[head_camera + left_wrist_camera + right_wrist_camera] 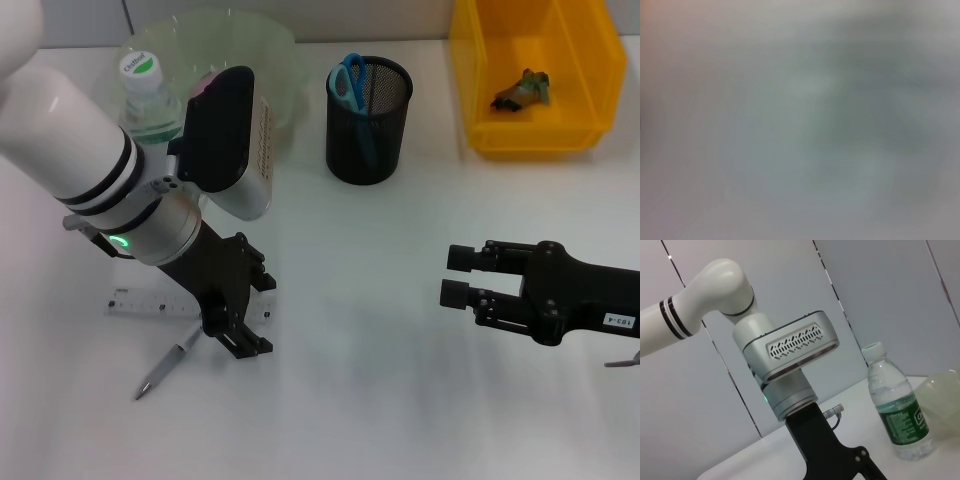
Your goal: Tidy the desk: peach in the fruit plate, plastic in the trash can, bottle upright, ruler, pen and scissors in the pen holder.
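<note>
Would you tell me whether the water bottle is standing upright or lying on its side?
Upright: the bottle stands on its base on the desk, white cap on top.

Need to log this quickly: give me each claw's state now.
Left claw: down at the pen and ruler; open, empty.
Right claw: open, empty.

wall (880, 295): pale grey panels, thin dark seams | surface: plain white tabletop (400, 400) | light: even, soft

Desk (380, 330) — ruler (150, 303); pen (165, 369); bottle (145, 95); pen holder (370, 130).
</note>
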{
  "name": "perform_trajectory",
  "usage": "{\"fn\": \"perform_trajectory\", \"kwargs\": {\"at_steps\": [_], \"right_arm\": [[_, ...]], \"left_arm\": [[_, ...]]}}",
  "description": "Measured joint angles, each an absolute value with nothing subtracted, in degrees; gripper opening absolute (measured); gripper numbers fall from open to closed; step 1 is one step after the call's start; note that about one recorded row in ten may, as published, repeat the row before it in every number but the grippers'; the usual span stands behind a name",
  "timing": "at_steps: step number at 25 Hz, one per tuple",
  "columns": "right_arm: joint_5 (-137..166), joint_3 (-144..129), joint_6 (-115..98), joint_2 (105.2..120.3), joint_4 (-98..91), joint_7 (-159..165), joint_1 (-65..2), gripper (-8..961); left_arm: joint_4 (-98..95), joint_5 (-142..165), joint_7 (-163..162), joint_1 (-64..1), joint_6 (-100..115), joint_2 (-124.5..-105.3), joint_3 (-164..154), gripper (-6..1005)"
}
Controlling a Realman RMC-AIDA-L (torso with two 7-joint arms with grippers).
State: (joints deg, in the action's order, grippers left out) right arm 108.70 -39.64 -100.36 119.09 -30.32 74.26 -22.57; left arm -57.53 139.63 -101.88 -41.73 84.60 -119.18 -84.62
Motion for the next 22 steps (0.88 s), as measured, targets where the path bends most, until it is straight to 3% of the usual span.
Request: {"fn": "perform_trajectory", "kwargs": {"at_steps": [22], "right_arm": [[108.72,-39.64,-100.37,119.09,-29.79,74.26,-22.59,530]], "left_arm": [[-57.46,140.62,-101.93,-41.39,83.57,-119.18,-85.06,729]]}}
